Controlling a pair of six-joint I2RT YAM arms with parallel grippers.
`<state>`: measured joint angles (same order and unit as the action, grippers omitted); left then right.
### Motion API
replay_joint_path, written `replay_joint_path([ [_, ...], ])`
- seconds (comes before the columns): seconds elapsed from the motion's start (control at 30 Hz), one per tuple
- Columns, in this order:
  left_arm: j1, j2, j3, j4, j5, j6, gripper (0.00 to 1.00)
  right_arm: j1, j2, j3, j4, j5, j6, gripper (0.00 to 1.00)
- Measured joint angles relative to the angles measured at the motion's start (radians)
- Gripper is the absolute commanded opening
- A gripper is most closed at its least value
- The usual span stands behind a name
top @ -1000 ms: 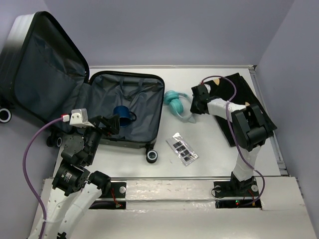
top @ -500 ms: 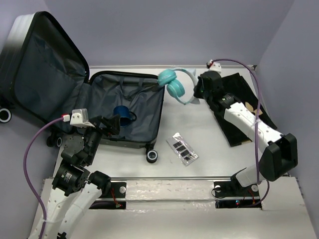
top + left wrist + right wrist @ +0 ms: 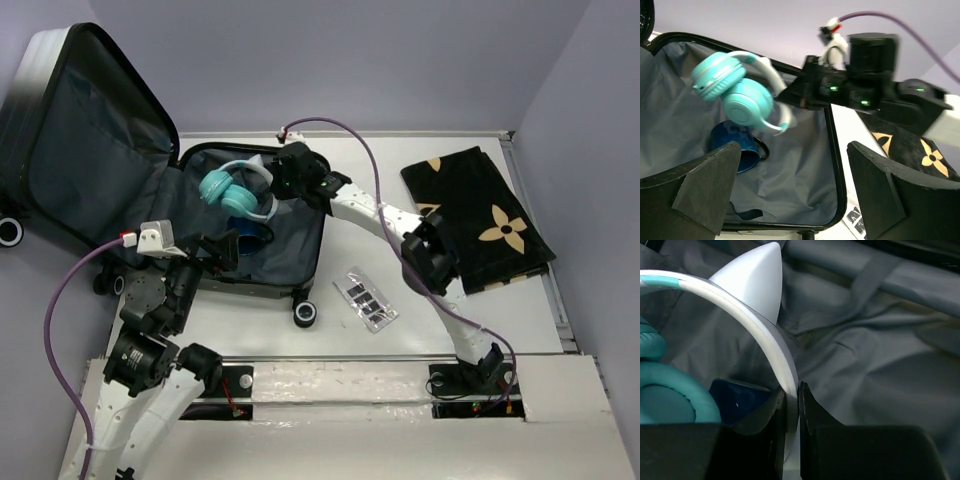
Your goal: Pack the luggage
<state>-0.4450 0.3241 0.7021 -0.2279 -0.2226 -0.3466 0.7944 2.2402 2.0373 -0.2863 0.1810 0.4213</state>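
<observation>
The luggage (image 3: 300,215) lies open at the left of the table, with its lid (image 3: 80,140) raised and its grey lining (image 3: 880,365) showing. My right gripper (image 3: 283,185) is shut on the white headband (image 3: 755,325) of teal headphones (image 3: 228,190) and holds them above the suitcase's open half. Under them a blue mug (image 3: 245,232) lies on the lining. My left gripper (image 3: 222,250) is open and empty at the suitcase's near edge. In the left wrist view my left gripper (image 3: 794,150) faces the headphones (image 3: 735,95) and the mug (image 3: 737,150).
A black cloth with tan motifs (image 3: 480,215) lies at the right. A clear packet of small black items (image 3: 365,298) lies on the table near the suitcase's wheel (image 3: 305,314). Walls close the table at the back and right.
My right arm has carried the headphones left from the table's middle, up and across, to above the open suitcase. My left arm has not moved.
</observation>
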Motion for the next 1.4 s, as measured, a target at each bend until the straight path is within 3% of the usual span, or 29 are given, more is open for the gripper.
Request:
replay_joint_path([
  [0.07,0.000,-0.002,0.000,0.000,0.000,0.000,0.99,0.003,0.095,0.113,-0.014,-0.018,0.011,0.33],
  [0.1,0.000,-0.002,0.000,0.000,0.001,0.000,0.99,0.002,0.146,0.165,-0.028,-0.023,0.023,0.52],
  [0.2,0.002,-0.002,0.000,0.000,0.002,0.000,0.99,-0.008,0.195,0.229,-0.045,-0.041,0.047,0.71],
  [0.23,0.002,-0.003,0.000,0.000,0.002,0.000,0.99,-0.010,0.195,0.231,-0.045,-0.044,0.050,0.73],
  [0.33,0.002,-0.005,0.000,0.000,0.004,0.000,0.99,-0.017,0.148,0.206,-0.046,-0.045,0.045,0.72],
  [0.4,0.001,-0.008,0.000,0.000,0.005,0.000,0.99,-0.022,0.064,0.114,-0.043,-0.044,0.024,0.64],
  [0.5,-0.001,-0.012,0.000,0.000,0.005,0.000,0.99,-0.024,-0.170,-0.144,-0.037,-0.027,-0.023,0.54],
  [0.57,-0.004,-0.013,0.000,0.000,0.006,0.000,0.99,-0.025,-0.317,-0.298,-0.030,-0.008,-0.047,0.55],
  [0.67,-0.008,-0.019,0.000,0.000,0.010,0.000,0.99,-0.042,-0.596,-0.604,-0.031,-0.005,-0.060,0.75],
  [0.8,-0.013,-0.025,0.000,0.002,0.013,0.000,0.99,-0.083,-0.811,-0.883,-0.111,-0.013,-0.039,0.87],
  [1.0,-0.013,-0.026,0.000,0.006,0.018,0.000,0.99,-0.093,-0.842,-1.155,-0.249,-0.055,-0.003,0.89],
  [1.23,-0.011,-0.025,0.000,0.006,0.027,0.000,0.99,-0.093,-0.784,-1.180,-0.263,-0.090,0.003,0.72],
  [1.4,-0.011,-0.025,0.000,0.006,0.031,0.000,0.99,-0.103,-0.754,-1.223,-0.214,-0.161,0.013,0.70],
])
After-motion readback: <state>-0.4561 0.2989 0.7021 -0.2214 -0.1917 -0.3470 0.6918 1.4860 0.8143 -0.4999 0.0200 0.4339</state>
